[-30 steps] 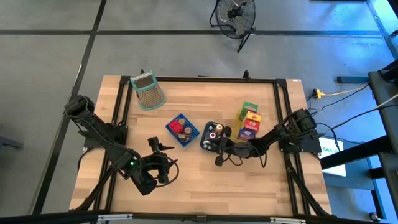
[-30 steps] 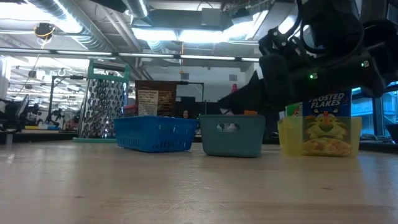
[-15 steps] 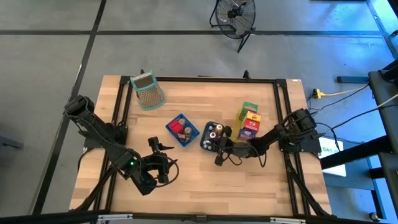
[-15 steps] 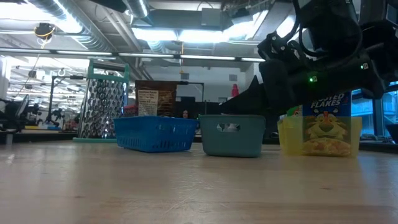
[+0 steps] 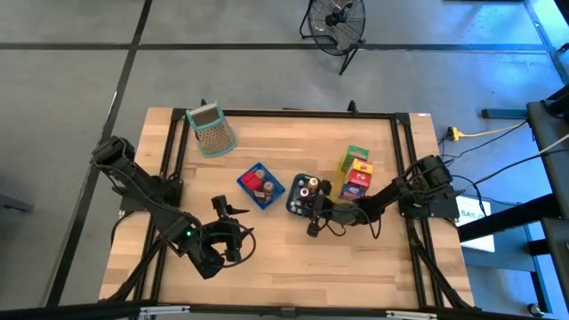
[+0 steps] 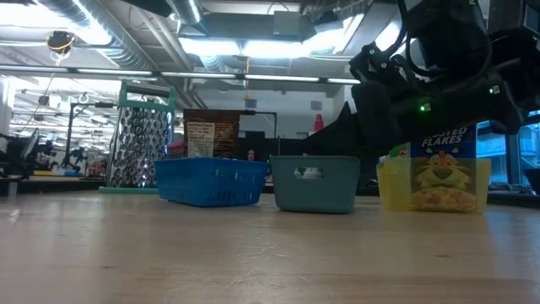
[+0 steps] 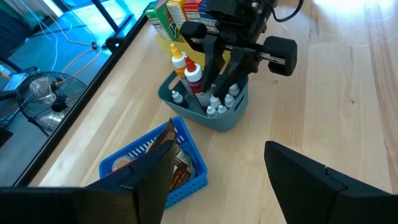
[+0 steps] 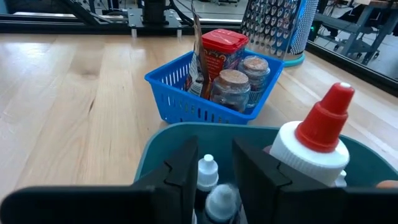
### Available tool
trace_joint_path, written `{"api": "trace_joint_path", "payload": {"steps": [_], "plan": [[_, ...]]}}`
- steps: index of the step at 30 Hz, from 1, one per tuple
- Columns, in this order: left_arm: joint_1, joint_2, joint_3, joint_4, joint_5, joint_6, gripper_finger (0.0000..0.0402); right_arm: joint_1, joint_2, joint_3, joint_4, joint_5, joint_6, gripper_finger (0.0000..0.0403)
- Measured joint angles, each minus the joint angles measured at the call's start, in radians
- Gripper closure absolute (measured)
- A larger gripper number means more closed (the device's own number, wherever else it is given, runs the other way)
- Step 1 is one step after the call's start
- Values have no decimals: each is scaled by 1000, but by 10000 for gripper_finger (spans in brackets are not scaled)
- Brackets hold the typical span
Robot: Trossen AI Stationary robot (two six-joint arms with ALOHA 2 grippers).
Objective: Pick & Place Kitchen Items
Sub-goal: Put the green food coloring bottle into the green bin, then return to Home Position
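Wooden table point(image 5: 284, 253) is carrying my bins; I'm hovering the right gripper point(image 7: 219, 60), fingers slightly parted, over the teal bin point(image 5: 300, 193)'s bottles point(image 7: 194, 78), left gripper point(image 5: 233, 233) waiting open.

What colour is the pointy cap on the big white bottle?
Red. The cap on the bottle in the teal bin shows best in the right wrist view.

The right arm reaches from the table's right edge toward the middle, its wrist low. The right gripper point(image 7: 219, 57) points downward, its fingers point(image 8: 258, 168) a narrow gap apart. The left arm bends along the table's left side to the near edge, where the left gripper point(image 5: 233, 233) waits with its fingers point(image 7: 311, 180) spread wide, holding nothing.
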Motion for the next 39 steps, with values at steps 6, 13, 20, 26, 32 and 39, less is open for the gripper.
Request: {"api": "trace_joint_path", "payload": {"steps": [6, 13, 20, 26, 32, 39], "plan": [[0, 0, 0, 0, 0, 0, 159, 0, 0, 0, 6, -8, 0, 300], [0, 0, 0, 0, 0, 0, 159, 35, -1, 0, 104, -24, -90, 300], [0, 0, 0, 43, 36, 3, 157, 108, -64, 1, 139, -9, -197, 300], [0, 0, 0, 44, 53, 46, 159, 207, -227, 2, 25, 96, -315, 300], [0, 0, 0, 42, 56, 45, 159, 324, -480, 2, -280, 348, -326, 327], [0, 0, 0, 45, 82, 52, 162, 448, -823, 2, -699, 560, -282, 395]]}}
